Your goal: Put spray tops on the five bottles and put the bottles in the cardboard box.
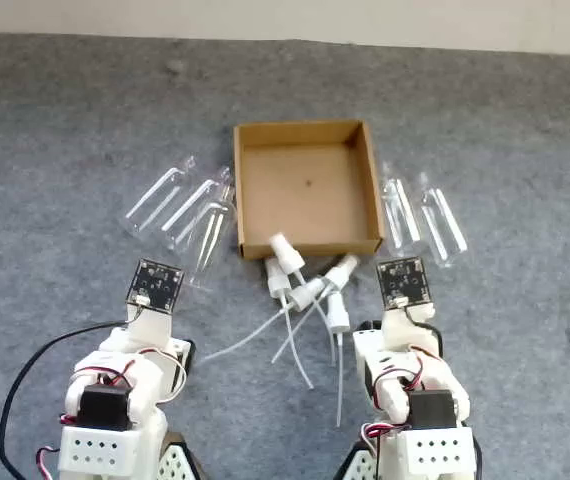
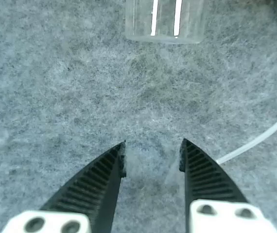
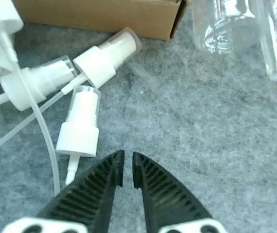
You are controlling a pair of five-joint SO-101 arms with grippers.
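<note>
Three clear bottles (image 1: pixel 197 207) lie left of the cardboard box (image 1: pixel 305 243) and two bottles (image 1: pixel 401 215) right of it, as we see from above. The spray tops (image 1: pixel 310 285) are heaped at its near wall. Closer in, our left gripper (image 2: pixel 153 145) stands moderately parted over grey carpet (image 2: pixel 56 87), with a bottle base (image 2: pixel 164 22) ahead. Our right gripper (image 3: pixel 128 159) is nearly closed and empty, just beside one spray top (image 3: pixel 80 126).
</note>
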